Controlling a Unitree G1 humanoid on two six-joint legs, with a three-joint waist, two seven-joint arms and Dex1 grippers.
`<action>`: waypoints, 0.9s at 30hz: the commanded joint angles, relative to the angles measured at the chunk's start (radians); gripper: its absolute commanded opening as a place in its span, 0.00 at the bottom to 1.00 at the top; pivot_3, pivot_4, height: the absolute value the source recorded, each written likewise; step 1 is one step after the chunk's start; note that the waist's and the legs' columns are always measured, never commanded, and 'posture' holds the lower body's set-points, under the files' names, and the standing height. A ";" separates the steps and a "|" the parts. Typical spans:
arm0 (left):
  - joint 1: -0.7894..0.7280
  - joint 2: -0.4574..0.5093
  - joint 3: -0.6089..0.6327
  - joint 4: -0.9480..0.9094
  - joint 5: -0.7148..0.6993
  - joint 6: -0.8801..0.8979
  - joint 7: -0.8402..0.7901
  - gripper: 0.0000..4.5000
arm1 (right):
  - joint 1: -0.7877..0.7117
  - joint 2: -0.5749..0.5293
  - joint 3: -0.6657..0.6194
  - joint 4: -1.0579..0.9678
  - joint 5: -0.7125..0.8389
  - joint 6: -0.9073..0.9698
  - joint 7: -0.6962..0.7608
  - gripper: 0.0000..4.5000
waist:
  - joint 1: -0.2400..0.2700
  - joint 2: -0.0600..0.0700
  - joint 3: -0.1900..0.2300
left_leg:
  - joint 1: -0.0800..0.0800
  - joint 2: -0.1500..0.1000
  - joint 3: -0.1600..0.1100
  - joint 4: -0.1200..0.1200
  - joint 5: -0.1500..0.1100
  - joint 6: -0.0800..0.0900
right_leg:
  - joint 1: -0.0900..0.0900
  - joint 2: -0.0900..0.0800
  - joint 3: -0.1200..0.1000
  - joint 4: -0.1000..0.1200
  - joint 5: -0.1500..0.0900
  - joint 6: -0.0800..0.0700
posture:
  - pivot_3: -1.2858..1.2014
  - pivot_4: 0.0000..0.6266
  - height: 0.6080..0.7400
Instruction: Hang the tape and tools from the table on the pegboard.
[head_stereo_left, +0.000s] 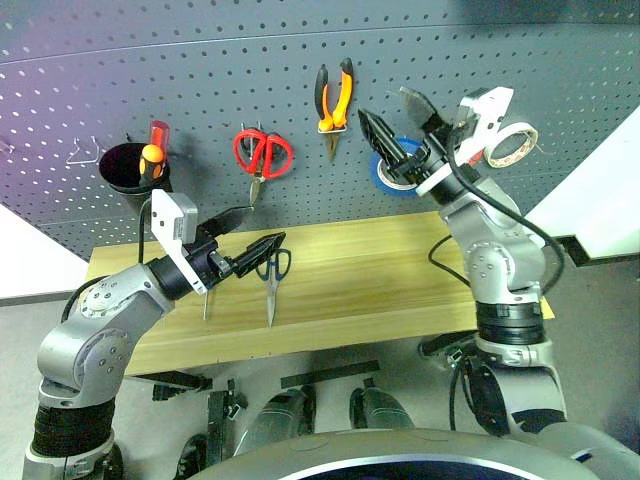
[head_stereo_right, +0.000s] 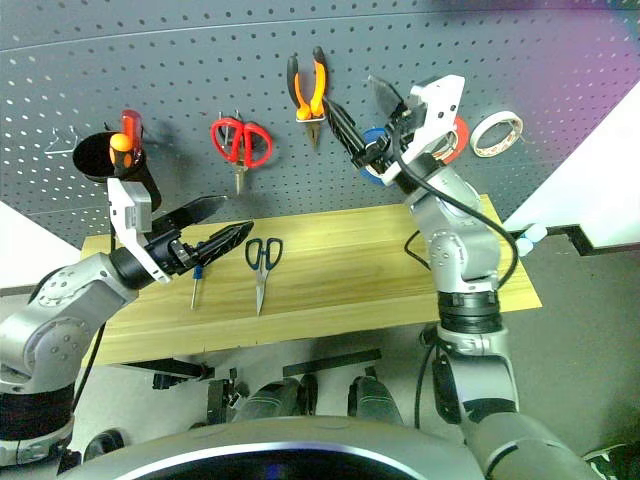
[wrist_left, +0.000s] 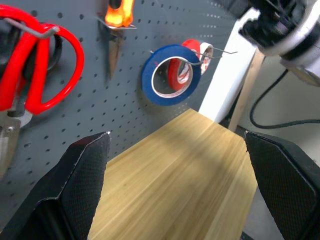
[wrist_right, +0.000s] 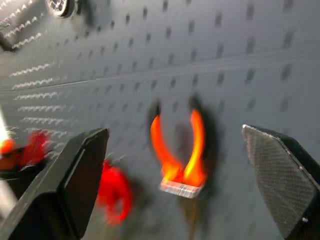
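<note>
Blue tape (wrist_left: 170, 75) and pliers (head_stereo_left: 335, 97) hang on the pegboard (head_stereo_left: 200, 90); both grippers (head_stereo_left: 262, 252) (head_stereo_left: 400, 125) spread, empty; scissors (head_stereo_right: 262, 262) at frame centre.

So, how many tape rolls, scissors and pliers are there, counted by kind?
Tape rolls: 3 (blue, red, whitish)
Scissors: 2 (red, dark)
Pliers: 1
Total: 6
</note>
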 joint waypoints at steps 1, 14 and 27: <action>-0.012 0.003 0.004 0.011 0.018 -0.033 -0.026 1.00 | 0.041 -0.098 -0.057 -0.082 0.092 0.102 0.086 0.99 | 0.002 0.000 0.000 | 0.000 0.000 0.000 0.001 0.000 0.001 | 0.001 0.000 0.000 -0.001 0.000 0.000 | 0.50 0.33 0.89; 0.005 -0.055 -0.063 0.146 0.185 -0.078 0.024 1.00 | 0.239 -0.431 0.000 0.008 -0.060 -0.010 0.525 0.99 | -0.012 0.000 0.001 | -0.001 0.002 0.003 0.004 -0.008 0.013 | 0.010 0.000 -0.002 -0.020 0.002 0.004 | 0.48 0.36 0.89; -0.031 -0.186 -0.164 0.386 0.467 -0.043 0.296 1.00 | 0.201 -0.434 -0.025 -0.063 -0.039 0.013 0.563 0.99 | -0.020 -0.004 0.018 | -0.002 0.003 0.003 0.006 -0.009 0.015 | 0.009 0.000 -0.002 -0.020 0.003 0.005 | 0.46 0.42 0.89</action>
